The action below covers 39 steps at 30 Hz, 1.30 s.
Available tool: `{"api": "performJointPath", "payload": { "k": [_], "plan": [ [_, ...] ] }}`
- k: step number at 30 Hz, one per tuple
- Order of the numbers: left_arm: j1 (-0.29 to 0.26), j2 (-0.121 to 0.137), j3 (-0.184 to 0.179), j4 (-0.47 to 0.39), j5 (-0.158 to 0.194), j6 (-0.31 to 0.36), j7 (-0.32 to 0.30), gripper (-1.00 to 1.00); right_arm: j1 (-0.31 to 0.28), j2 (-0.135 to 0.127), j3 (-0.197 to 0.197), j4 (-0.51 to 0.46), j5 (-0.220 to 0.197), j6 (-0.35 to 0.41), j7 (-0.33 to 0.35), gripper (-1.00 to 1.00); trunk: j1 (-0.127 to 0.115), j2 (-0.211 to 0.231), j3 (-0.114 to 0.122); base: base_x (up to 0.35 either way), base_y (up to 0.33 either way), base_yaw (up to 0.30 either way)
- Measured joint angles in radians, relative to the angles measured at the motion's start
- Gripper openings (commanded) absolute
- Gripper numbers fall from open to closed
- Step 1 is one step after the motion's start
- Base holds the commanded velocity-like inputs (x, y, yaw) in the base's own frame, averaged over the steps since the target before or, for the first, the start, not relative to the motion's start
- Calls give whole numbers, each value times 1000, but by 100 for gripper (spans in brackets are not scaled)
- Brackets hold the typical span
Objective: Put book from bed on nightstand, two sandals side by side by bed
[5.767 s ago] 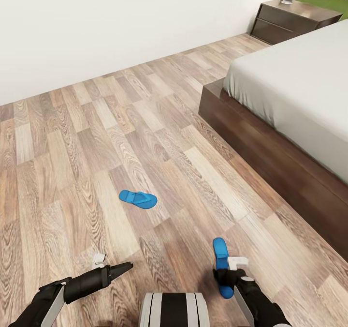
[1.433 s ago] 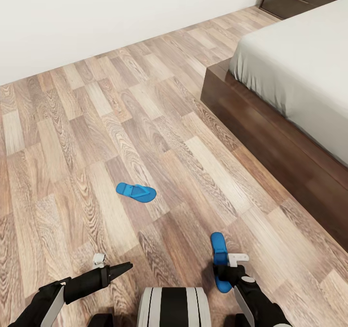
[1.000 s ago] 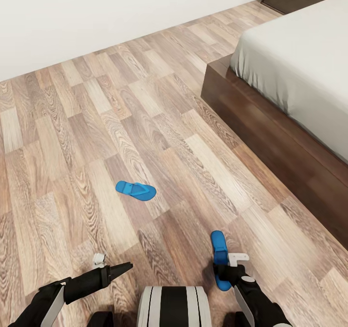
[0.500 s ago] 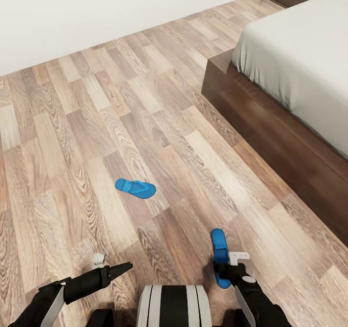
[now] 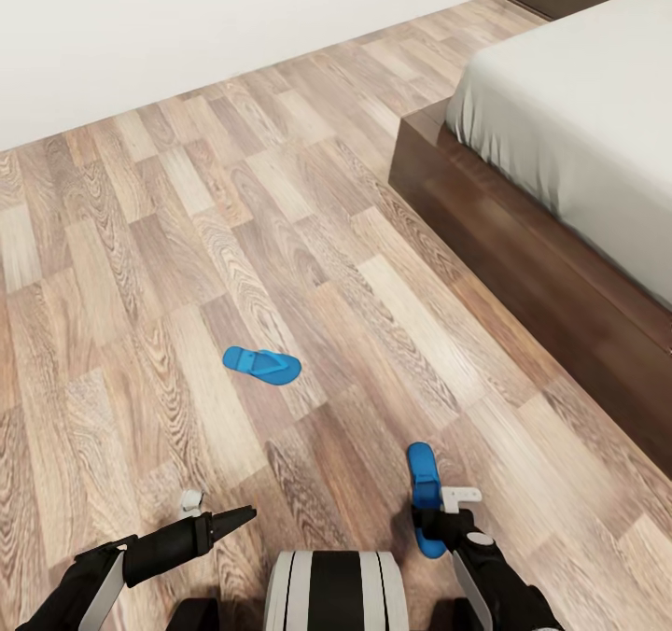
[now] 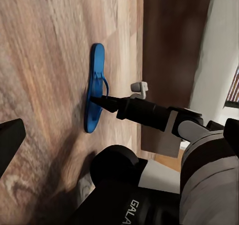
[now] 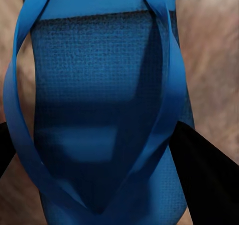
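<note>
1. pinching one blue sandal (image 5: 425,496), the right gripper (image 5: 431,517) holds it above the floor (image 5: 140,239).
2. second sandal (image 5: 262,365) lies flat, well apart from the bed (image 5: 569,127).
3. left gripper (image 5: 245,514) is wide open, holding nothing.

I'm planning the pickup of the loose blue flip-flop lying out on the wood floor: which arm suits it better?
Left, probably. The right gripper is at the other blue sandal, its fingers beside the straps, while the left gripper is free and sits on the same side as the loose blue flip-flop.
</note>
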Motion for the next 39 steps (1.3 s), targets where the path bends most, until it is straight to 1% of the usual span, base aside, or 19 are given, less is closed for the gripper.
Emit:
{"api": "performJointPath", "payload": {
  "k": [2,9,11,16,23,27,39],
  "plan": [
    [0,0,0,0,0,1,1,100,-13,0,0,28,1,2,0,-100,-1,0,8,0,0,0],
    [0,0,0,0,0,1,0,100,-14,0,-1,28,1,3,0,-100,-1,0,8,0,0,0],
    [-1,0,-1,1,0,1,0,100,-13,0,3,35,-7,1,0,-100,-1,1,15,0,0,0],
    [-1,0,-1,1,-1,1,0,100,-13,0,3,35,-7,1,0,-100,-3,2,35,0,0,0],
    [-1,0,-1,1,-1,0,0,100,-13,0,3,35,-7,1,0,-100,-3,2,35,0,0,0],
    [-1,0,-1,1,-1,1,1,100,-13,0,3,35,-7,1,0,-100,-5,3,50,0,0,0],
    [-1,0,-1,1,-1,0,0,100,-13,0,3,35,-7,0,0,-100,-5,3,50,0,0,0]
  ]
}}
